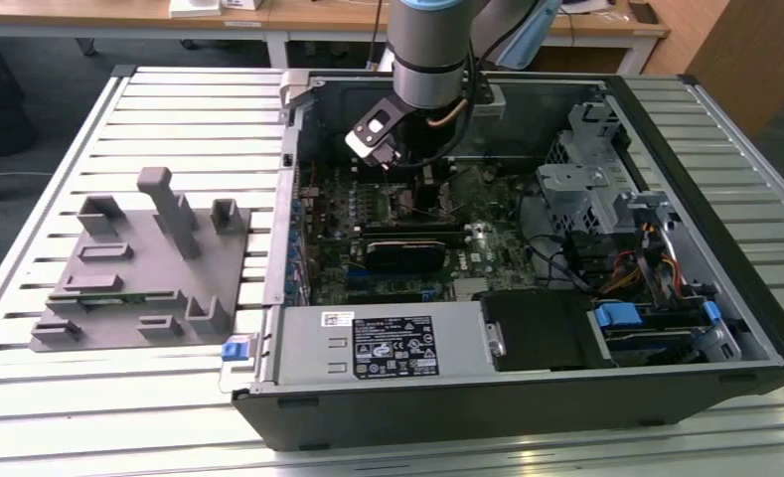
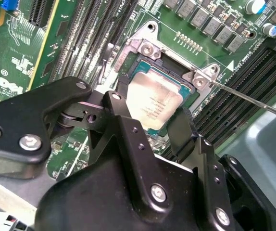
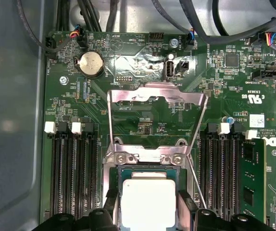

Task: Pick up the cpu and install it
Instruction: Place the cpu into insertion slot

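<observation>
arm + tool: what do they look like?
The arm has silver-grey cylindrical links, a pale blue joint cap and a dark cable alongside. The tool is matte black: pivoting linkage plates with silver screws and two slim fingers.

A pale slatted metal table (image 1: 100, 397) spans the near ground under even light, with dark grey floor (image 1: 34, 109) off the exterior view's left, a light wooden desk (image 1: 325, 18) along the far side and a wooden panel (image 1: 743, 50) far right.
</observation>
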Controlling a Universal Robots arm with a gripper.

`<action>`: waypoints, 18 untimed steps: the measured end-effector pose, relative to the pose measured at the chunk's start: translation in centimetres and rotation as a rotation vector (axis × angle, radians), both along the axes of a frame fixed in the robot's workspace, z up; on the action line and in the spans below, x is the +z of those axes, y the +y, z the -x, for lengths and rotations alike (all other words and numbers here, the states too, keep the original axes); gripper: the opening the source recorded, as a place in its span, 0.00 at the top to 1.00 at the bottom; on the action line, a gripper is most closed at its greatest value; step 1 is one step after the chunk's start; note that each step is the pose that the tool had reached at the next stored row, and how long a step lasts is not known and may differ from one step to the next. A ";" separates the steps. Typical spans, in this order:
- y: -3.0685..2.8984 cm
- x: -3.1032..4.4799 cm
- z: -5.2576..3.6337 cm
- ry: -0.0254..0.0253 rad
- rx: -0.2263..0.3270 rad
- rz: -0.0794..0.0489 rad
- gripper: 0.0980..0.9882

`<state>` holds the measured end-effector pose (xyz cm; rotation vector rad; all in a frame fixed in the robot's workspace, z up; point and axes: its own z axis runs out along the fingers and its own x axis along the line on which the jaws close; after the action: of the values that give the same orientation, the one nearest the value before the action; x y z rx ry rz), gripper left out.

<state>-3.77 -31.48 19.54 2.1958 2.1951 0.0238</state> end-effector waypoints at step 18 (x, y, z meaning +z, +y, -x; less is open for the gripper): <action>-0.02 1.37 0.00 0.0001 0.000 0.002 0.59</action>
<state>-3.78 -31.49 20.91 2.1949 2.1944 0.0218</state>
